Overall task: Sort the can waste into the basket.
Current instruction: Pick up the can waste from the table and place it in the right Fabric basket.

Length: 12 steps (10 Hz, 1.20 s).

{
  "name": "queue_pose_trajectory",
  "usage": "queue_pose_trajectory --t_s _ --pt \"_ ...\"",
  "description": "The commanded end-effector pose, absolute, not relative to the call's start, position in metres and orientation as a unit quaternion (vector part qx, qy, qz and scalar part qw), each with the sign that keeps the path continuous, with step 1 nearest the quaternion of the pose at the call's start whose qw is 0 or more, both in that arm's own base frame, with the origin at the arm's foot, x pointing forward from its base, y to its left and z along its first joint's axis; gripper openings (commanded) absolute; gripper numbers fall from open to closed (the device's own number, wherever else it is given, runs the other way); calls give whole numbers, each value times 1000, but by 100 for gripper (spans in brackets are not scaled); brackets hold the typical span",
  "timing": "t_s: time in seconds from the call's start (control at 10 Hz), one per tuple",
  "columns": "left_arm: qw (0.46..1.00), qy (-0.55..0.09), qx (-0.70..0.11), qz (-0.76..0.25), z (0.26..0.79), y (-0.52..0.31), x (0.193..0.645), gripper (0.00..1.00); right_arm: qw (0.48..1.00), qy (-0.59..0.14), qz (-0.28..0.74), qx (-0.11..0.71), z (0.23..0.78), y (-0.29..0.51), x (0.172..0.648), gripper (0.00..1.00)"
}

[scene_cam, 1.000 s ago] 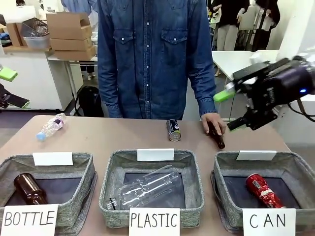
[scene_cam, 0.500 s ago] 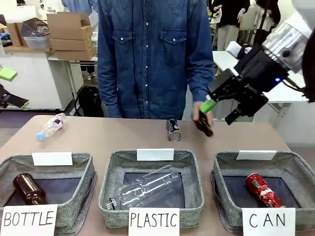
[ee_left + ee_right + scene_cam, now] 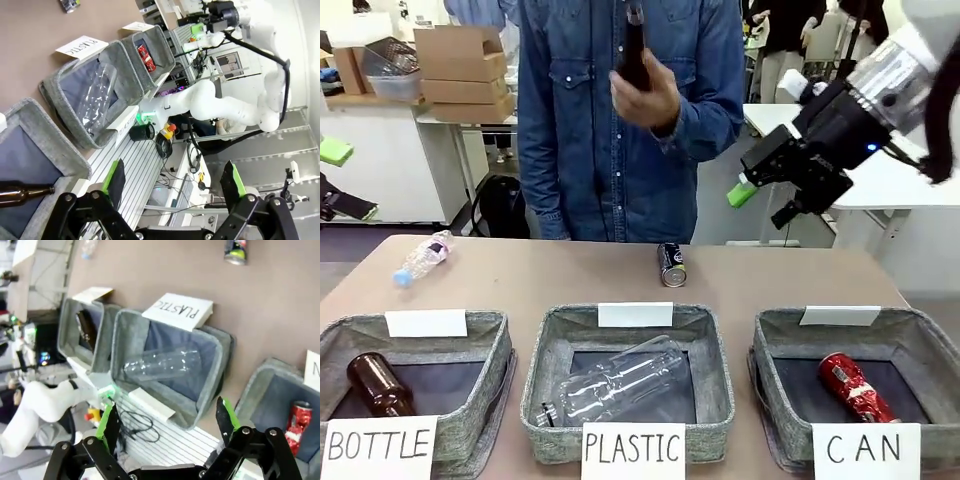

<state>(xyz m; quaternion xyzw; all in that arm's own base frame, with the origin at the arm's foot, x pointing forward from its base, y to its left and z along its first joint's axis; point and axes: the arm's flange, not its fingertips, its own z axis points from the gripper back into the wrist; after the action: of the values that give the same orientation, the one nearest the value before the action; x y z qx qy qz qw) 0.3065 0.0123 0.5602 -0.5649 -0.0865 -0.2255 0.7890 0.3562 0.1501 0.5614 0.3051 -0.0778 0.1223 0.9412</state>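
Red can (image 3: pixel 853 388) lies in the basket (image 3: pixel 930 345), so we judge the dark can (image 3: pixel 672 264), on the table (image 3: pixel 520 290) below and left of our right gripper (image 3: pixel 763 205) with its jaws apart and empty, needs a reach down next, our left gripper (image 3: pixel 172 177) likewise gaping.
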Motion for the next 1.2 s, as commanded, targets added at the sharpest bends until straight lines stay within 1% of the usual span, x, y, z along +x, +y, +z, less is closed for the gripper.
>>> queue_pose_trajectory --t_s 0.0,0.1,0.3,0.4,0.7,0.8,0.9,1.1 --pt "789 -86 -561 -236 561 15 305 100 934 -7 145 325 587 113 325 100" --pt "789 -86 -561 -236 561 15 305 100 929 -1 165 332 594 86 304 100" --pt "789 -86 -561 -236 561 15 305 100 935 -55 109 334 593 42 271 100" --pt "789 -86 -561 -236 561 15 305 100 933 -81 95 338 588 36 266 100" --pt "789 -86 -561 -236 561 15 305 100 932 -105 97 332 577 45 278 100" --pt "789 -86 -561 -236 561 15 305 100 936 -138 62 319 578 60 288 100" --pt "789 -86 -561 -236 561 15 305 100 938 -144 93 301 578 87 304 100" --pt "789 -86 -561 -236 561 15 305 100 948 -121 111 273 577 129 342 100"
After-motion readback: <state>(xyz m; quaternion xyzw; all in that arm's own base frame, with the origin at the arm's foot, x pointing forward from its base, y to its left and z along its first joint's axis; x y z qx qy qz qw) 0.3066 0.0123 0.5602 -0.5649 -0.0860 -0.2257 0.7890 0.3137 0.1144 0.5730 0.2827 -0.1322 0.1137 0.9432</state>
